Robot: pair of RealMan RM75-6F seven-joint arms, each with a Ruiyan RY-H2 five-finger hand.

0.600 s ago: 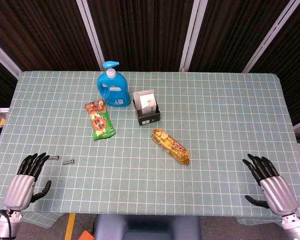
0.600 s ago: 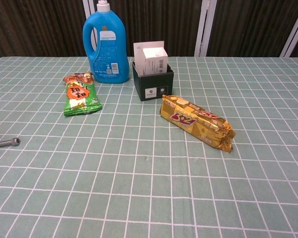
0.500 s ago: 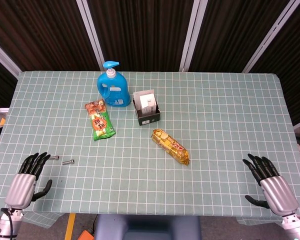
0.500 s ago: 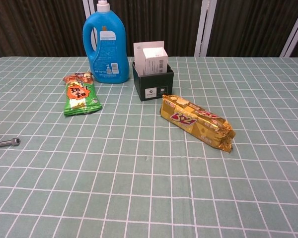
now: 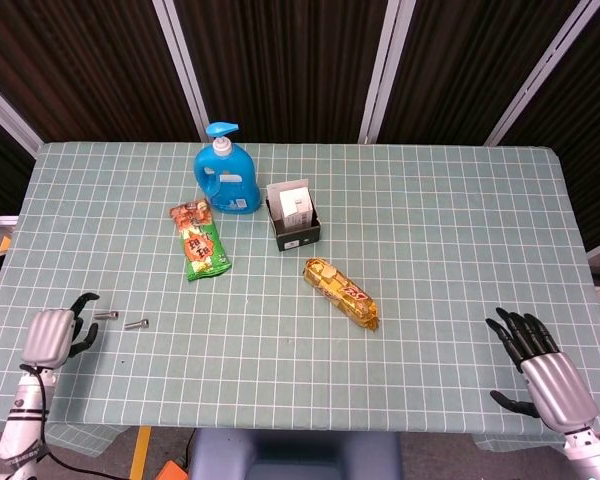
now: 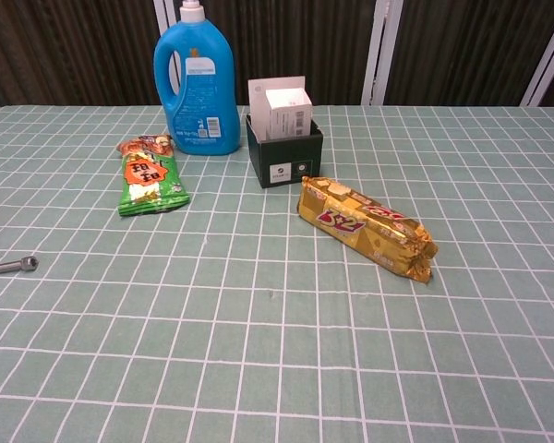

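Note:
My left hand [image 5: 54,334] hovers at the table's near left corner, its back up and its fingers bent downward and apart, holding nothing. Two small metal bolts [image 5: 135,324] [image 6: 14,266] lie just right of its fingertips, untouched. My right hand [image 5: 540,366] hovers at the near right corner with fingers spread and nothing in it. Neither hand shows in the chest view.
A blue pump bottle [image 5: 223,178] [image 6: 196,88], a green snack packet [image 5: 201,240] [image 6: 149,175], a black box of white cards [image 5: 294,217] [image 6: 284,138] and a gold biscuit pack [image 5: 341,293] [image 6: 367,227] sit mid-table on the green checked cloth [image 5: 430,220].
My left hand has lowered and tipped, its fingers now bent downward nearer the bolts. The right hand and all objects have stayed put.

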